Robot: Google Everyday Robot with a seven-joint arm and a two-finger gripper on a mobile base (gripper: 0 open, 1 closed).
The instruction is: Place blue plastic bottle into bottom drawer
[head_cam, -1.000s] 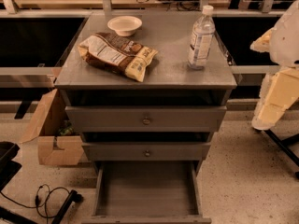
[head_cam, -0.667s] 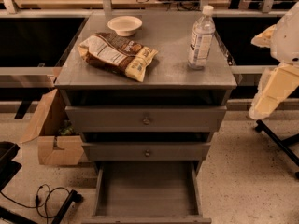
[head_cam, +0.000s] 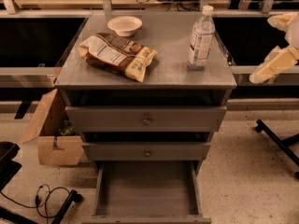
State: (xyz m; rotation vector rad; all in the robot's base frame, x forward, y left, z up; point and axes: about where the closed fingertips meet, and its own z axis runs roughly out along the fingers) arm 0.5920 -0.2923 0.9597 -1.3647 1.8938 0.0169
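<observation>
The blue plastic bottle (head_cam: 201, 37), clear with a white cap and pale label, stands upright on the right side of the grey cabinet top (head_cam: 163, 55). The bottom drawer (head_cam: 147, 190) is pulled out and its plain grey inside holds nothing. My gripper (head_cam: 262, 49) is at the right edge of the view, to the right of the bottle and apart from it, at about cabinet-top height. Its two cream fingers (head_cam: 275, 64) are spread apart and hold nothing.
A brown-and-yellow snack bag (head_cam: 119, 55) lies on the cabinet's left side, with a small white bowl (head_cam: 124, 25) behind it. The two upper drawers (head_cam: 145, 119) are shut. A cardboard box (head_cam: 51, 134) and cables are on the floor at the left, a chair base (head_cam: 280, 141) at the right.
My gripper's lower finger has swung up from a hanging pose to a flatter one pointing left toward the cabinet. The bottle, bag and bowl have not moved.
</observation>
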